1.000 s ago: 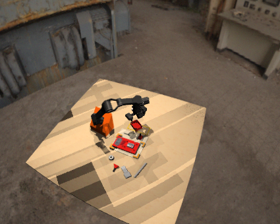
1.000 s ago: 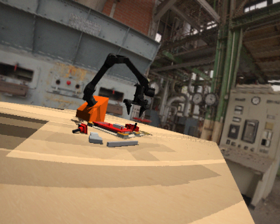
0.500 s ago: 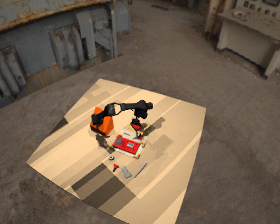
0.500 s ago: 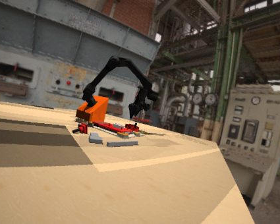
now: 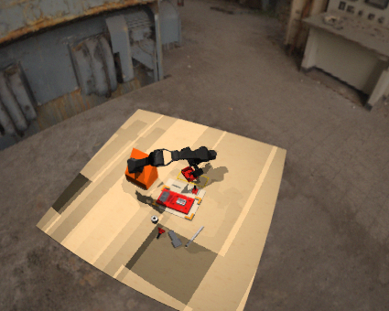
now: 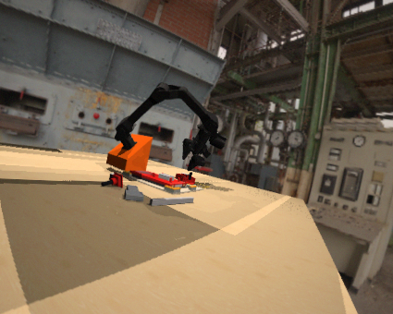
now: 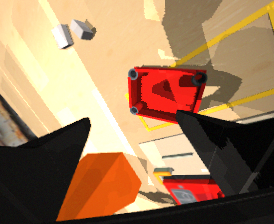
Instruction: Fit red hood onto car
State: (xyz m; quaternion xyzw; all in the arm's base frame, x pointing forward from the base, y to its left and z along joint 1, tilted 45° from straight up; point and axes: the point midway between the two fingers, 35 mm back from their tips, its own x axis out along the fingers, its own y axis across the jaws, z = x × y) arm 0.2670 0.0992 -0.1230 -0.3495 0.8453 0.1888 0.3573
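Observation:
The red hood (image 5: 188, 174) (image 7: 163, 90) lies on the table across the edge of the yellow outline, its recessed side with round corner bosses facing the wrist camera. In the exterior view it is hard to separate from nearby red parts. The red chassis (image 5: 169, 201) (image 7: 206, 188) sits in the white jig (image 5: 172, 184) (image 7: 155, 149) with orange corners. The engine block (image 5: 181, 201) (image 6: 166, 175) is on its deck; the pegs are too small to make out. My gripper (image 6: 189, 163) (image 7: 134, 117) is open and empty, above the table near the hood; in the wrist view the right fingertip overlaps the hood's lower edge.
The orange arm base (image 5: 140, 177) (image 6: 139, 154) stands beside the jig. A small red and black part (image 5: 195, 189) is at the jig's edge. A wheel (image 5: 155, 219), another red part (image 5: 161, 231) (image 6: 116, 180), a grey block (image 5: 174, 239) (image 6: 133, 194) and a bar (image 5: 194, 237) (image 6: 172, 201) lie in front of the chassis.

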